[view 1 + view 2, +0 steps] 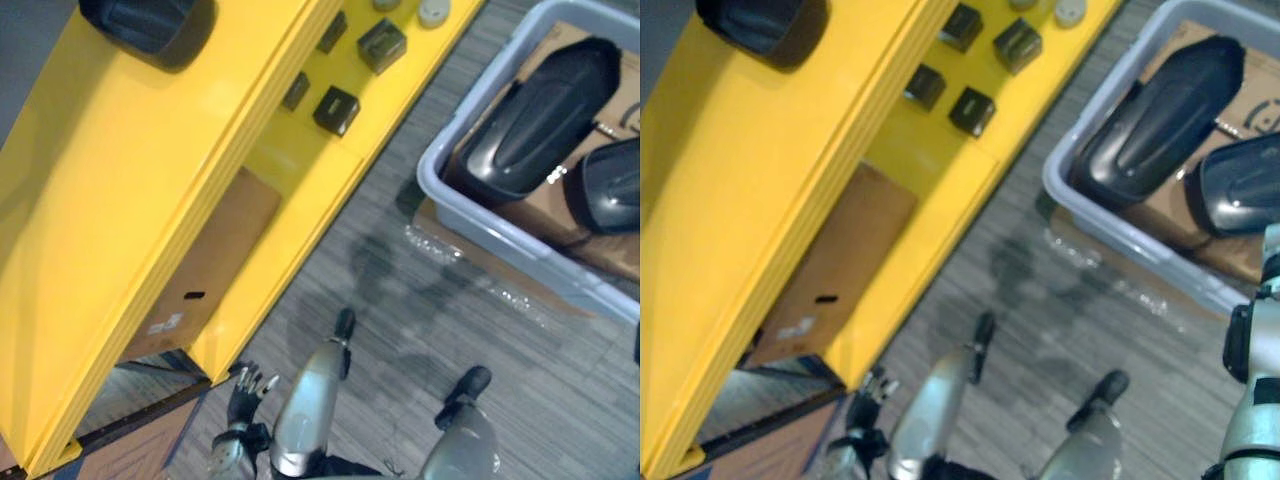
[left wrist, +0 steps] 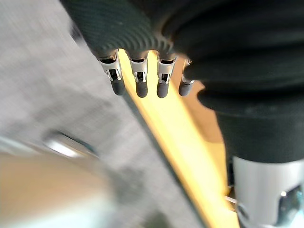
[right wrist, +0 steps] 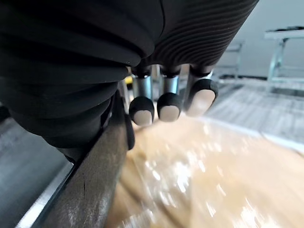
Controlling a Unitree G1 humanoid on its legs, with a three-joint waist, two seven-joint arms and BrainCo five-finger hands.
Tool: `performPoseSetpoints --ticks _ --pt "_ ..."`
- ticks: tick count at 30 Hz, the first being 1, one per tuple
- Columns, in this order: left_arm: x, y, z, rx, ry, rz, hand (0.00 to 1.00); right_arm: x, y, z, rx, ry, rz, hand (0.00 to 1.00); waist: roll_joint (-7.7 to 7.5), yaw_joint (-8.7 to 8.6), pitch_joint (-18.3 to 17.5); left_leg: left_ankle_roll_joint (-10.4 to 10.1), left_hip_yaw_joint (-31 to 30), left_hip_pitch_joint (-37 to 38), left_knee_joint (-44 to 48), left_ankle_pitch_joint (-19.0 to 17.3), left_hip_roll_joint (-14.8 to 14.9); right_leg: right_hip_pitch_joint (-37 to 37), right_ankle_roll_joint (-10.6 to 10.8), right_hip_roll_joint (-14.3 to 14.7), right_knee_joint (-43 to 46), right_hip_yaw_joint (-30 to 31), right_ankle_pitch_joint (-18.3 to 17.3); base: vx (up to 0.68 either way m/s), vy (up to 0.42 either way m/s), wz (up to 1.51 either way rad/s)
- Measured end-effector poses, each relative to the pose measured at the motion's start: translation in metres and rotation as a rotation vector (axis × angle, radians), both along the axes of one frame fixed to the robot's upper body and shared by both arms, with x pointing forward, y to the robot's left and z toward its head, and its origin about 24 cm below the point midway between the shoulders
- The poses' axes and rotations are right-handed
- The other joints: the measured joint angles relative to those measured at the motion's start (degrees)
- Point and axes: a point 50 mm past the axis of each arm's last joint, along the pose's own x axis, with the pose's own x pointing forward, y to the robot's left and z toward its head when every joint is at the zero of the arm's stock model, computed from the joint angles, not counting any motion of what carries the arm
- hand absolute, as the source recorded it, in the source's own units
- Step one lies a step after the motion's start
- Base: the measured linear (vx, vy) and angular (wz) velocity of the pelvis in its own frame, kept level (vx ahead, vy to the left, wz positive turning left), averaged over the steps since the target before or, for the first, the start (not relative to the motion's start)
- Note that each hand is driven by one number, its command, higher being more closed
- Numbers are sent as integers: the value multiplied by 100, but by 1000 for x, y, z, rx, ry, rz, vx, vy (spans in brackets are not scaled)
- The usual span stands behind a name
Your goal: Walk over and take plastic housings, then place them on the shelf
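Two black plastic housings (image 1: 545, 115) lie side by side in a grey bin (image 1: 500, 235).

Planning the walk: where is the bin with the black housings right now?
The grey bin stands at the upper right of the left eye view, to the right of the yellow shelf, with two black housings lying inside.

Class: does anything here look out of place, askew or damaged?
Crumpled clear film lies loose on the floor beside the grey bin, like stray packaging. The black housings in the bin look intact.
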Motion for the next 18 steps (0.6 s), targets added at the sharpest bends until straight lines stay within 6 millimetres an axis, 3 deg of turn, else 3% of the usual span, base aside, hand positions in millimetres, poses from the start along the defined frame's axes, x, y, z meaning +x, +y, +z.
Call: performPoseSetpoints --ticks 5,10,18 --pt "18 6 28 -62 -102 -29 0 4 1 5 -41 -40 52 100 -258 -121 169 -54 24 215 -240 121 59 102 -28 52 -28 0 3 -6 -15 -1" --pt "28 -1 50 -86 -191 -136 0 12 9 16 -112 -101 124 100 -401 -200 192 -111 63 478 -467 206 176 278 -91 171 -136 -1 48 -1 -36 -7" --pt "42 -12 109 62 -411 -363 0 34 42 26 -308 -148 300 100 -844 -464 105 -227 217 896 -953 406 400 506 -206 415 -459 13 154 -5 -46 -11"
